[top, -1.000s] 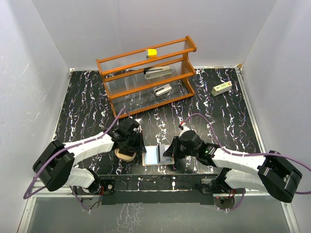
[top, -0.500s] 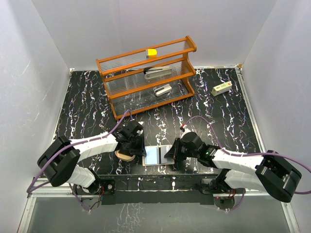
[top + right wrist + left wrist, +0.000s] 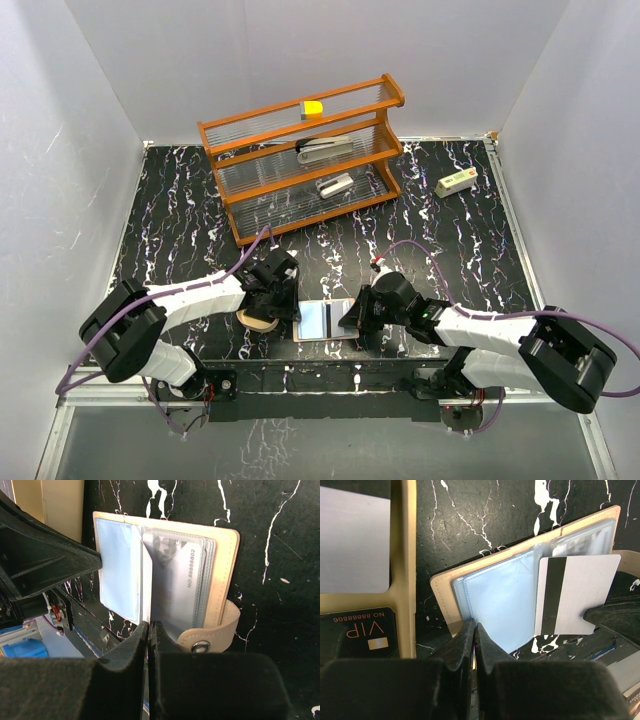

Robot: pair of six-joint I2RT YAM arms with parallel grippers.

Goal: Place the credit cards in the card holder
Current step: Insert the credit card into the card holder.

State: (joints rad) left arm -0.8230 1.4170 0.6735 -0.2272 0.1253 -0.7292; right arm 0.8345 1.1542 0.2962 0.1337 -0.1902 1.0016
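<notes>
Credit card (image 3: pixel 577 587) in tight pinch of right gripper (image 3: pixel 149 626) (white, black stripe), just over open wallet (image 3: pixel 439 587)

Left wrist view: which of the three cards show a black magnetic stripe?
The white card over the open wallet and the grey card in the tan tray; the black VIP card there shows none.

VIP card (image 3: pixel 362 631) in tray (image 3: pixel 409 555) | wallet (image 3: pixel 495 610) right of tray | second card (image 3: pixel 577 592) over wallet | rack (image 3: pixel 260 185) behind
</notes>
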